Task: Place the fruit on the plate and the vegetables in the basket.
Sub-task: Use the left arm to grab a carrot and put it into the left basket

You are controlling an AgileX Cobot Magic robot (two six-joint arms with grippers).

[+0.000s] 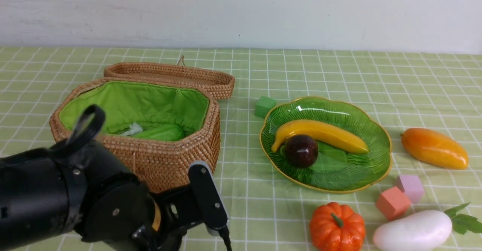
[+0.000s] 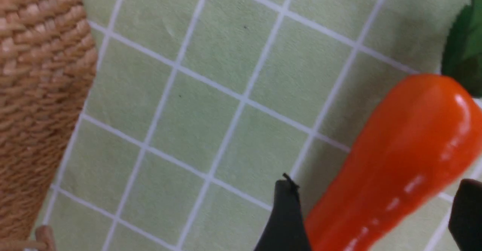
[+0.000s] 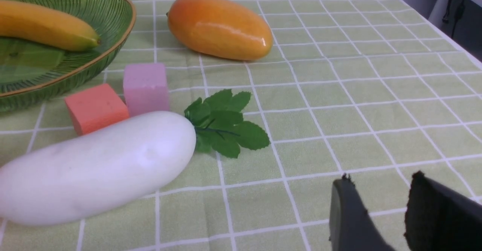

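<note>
The carrot (image 2: 395,160) shows only in the left wrist view; it lies on the checked cloth (image 2: 211,111) near the basket (image 1: 169,156) wall, its long body running between the fingers of the left gripper (image 2: 376,185), leafy end pointing away from them; the jaws are spread to either side, not clamped. In the front view the left arm hides all this. That view shows the cucumber (image 1: 160,133) lying in the basket; the banana (image 1: 322,134) lies crosswise on the plate (image 1: 361,111) with the mangosteen (image 1: 300,150) against it; the mango (image 1: 434,147) lies lengthwise on the cloth, right of the plate; the radish (image 1: 412,231) points its leaves right, beside the pumpkin (image 1: 337,226). The right gripper (image 3: 381,179), seen only by its own camera, hangs parted and empty near the radish.
</note>
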